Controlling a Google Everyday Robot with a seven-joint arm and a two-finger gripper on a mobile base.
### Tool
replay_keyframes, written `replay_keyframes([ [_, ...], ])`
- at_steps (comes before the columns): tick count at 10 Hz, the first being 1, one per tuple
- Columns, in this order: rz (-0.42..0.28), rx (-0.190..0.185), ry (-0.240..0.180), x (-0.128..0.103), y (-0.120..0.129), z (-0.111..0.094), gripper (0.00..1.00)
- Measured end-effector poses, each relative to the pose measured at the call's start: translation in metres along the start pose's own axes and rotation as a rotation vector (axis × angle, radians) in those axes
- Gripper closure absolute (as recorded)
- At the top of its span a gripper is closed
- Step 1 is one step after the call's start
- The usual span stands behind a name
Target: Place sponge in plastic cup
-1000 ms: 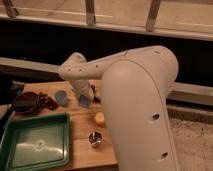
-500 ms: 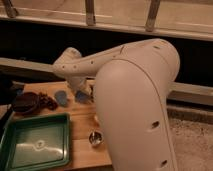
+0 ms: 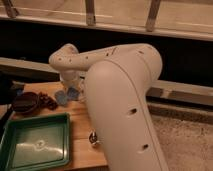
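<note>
My own arm [image 3: 120, 95] blocks most of the view: the big white link fills the right half, and the elbow bends over the back of the tabletop [image 3: 77, 125]. It hides the right side of the tabletop.

Other stuff:
- The green tray [image 3: 35, 144] sits at the front left corner, with its rim close to the front edge.
- The dark red plate [image 3: 25, 102] is by the left edge, behind the tray.
- A small dark clump [image 3: 48, 102] lies just beside the plate on its right. I can't tell what it is.
- The metal cup [image 3: 93, 139] is near the front edge, right of the tray, half hidden by my arm.
- A dark shape [image 3: 6, 87] sits at the far left edge, unclear.
- The speckled floor [image 3: 185, 135] is to the right.
- A rail with posts [image 3: 90, 17] runs along the top.

The pincer [image 3: 71, 88] points down from the wrist, toward the back edge near the middle and right of the plate. It is mostly in view. The pincer is clenched, and the sponge [image 3: 74, 93] sits right at its tip and looks pinched there. The sponge is over the wood, and I can't tell whether it touches.

The plastic cup [image 3: 61, 98] stands upright on the tabletop. It is just beside the sponge on its left, between the sponge and the dark clump. The sponge is beside the cup, not in it.
</note>
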Motion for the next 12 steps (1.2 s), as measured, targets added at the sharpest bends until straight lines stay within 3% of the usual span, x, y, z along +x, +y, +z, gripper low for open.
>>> replay_keyframes([
  [4, -0.086, -0.083, 0.078, -0.006, 0.022, 0.017, 1.00],
  [6, -0.107, -0.128, 0.095, -0.007, 0.024, 0.020, 1.00],
  [8, -0.132, -0.201, 0.102, -0.007, 0.030, 0.021, 1.00],
  [10, -0.168, -0.315, 0.111, -0.008, 0.036, 0.020, 1.00],
  [12, -0.213, -0.513, 0.122, -0.008, 0.031, 0.017, 1.00],
])
